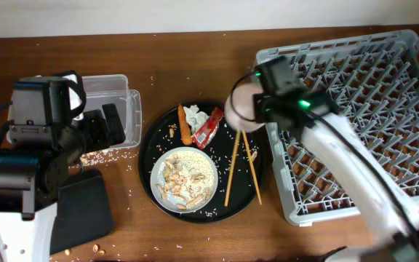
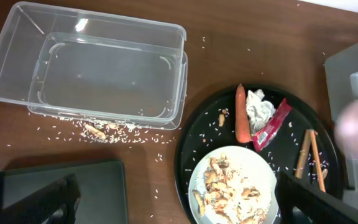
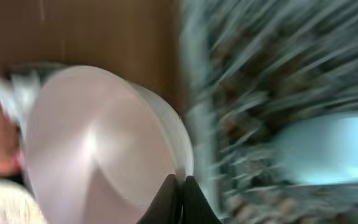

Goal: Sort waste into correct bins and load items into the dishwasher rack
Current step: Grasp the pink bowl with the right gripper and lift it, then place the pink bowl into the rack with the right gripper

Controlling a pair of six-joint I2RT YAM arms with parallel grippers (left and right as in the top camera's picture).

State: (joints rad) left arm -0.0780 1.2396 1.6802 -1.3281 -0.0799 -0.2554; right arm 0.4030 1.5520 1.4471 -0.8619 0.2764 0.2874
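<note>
My right gripper is shut on the rim of the pale pink-white bowl, held above the round tray's right edge beside the grey dishwasher rack. The light blue cup shows blurred inside the rack. The plate holds peanuts and rice. The carrot, white tissue, red wrapper and chopsticks lie on the tray. My left gripper is open and empty, above the table by the clear tub. The clear tub sits at the left.
The large round black tray sits mid-table. Loose rice grains and a few peanuts lie scattered on the wooden table below the clear tub. The left arm's body covers part of the tub in the overhead view.
</note>
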